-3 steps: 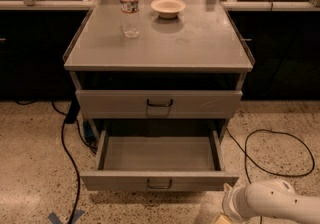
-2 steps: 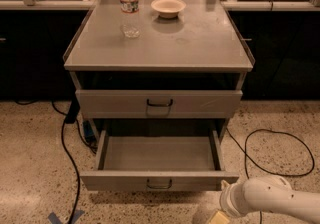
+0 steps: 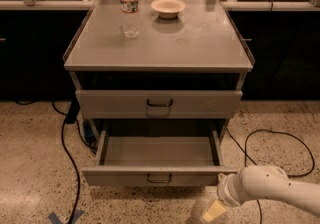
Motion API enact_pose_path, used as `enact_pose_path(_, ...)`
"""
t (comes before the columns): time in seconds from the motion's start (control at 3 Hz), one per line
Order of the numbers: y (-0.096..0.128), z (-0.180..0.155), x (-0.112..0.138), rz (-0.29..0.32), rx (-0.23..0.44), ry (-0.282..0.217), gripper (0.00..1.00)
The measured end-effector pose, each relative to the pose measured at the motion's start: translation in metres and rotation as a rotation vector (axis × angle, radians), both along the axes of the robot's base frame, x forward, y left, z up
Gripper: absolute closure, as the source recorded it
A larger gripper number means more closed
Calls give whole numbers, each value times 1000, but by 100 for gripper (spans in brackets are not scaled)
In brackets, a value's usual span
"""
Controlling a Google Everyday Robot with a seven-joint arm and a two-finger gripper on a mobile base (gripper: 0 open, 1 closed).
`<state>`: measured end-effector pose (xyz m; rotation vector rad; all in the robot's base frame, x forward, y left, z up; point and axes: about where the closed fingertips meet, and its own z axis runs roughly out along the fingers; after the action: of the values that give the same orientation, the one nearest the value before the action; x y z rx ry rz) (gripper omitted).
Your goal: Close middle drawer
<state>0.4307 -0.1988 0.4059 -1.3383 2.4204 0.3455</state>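
Middle drawer (image 3: 120, 176): we find it pulled well out of the cabinet, under the closed top drawer (image 3: 205, 104), its grey tray exposed and a dark handle (image 3: 159, 178) centred on its front.
Gripper (image 3: 214, 211): low, near the drawer's front right corner, on a white arm (image 3: 272, 189); it is open.
Tabletop (image 3: 200, 43): we list an upright bottle (image 3: 130, 8) with a bowl (image 3: 168, 6) near it.
Floor: black cables (image 3: 67, 160).

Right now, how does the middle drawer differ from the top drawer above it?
The middle drawer is pulled out, its tray showing; the top drawer is shut. The middle drawer's front is shorter than the top drawer's. Both are grey with a dark central handle. The gripper is low, near the middle drawer's right front corner.
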Motion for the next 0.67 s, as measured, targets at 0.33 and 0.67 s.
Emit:
enact_pose_path(0.33, 10, 17, 32, -13, 41, -21, 0)
enact_pose_path(0.67, 11, 16, 33, -12, 43, -19, 0)
